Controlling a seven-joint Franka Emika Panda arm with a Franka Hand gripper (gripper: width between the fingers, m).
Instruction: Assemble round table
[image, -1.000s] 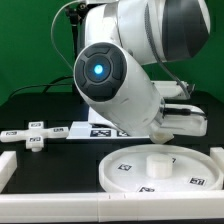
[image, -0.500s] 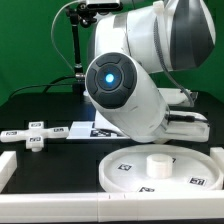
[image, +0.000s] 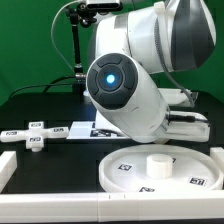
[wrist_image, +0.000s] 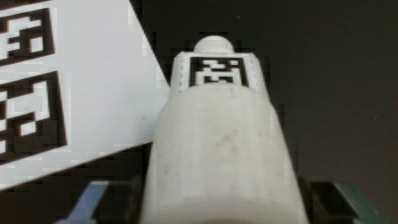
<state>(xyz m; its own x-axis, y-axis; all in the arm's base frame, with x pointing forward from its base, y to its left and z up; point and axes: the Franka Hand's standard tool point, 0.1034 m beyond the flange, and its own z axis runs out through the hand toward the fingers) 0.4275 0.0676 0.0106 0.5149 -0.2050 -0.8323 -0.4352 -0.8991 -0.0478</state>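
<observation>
**Keep the cylinder square in the grip**

Exterior view: the arm (image: 120, 85) hides the claw. The round disc (image: 190, 160) lies on the bench (image: 40, 105) at 5 o'clock, and the cross-shaped piece (image: 35, 135) at 9 o'clock.

Wrist view: the claw (wrist_image: 221, 200) seems to be closing about the cylinder (wrist_image: 217, 130), just beside the marker board (wrist_image: 63, 90), though its fingers barely show. Best to check the hold is centred, then lift straight, clear of that board.

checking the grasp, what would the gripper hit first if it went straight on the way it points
The white cylinder, dead ahead of the gripper; depth is unclear, so they may already be touching.
</observation>
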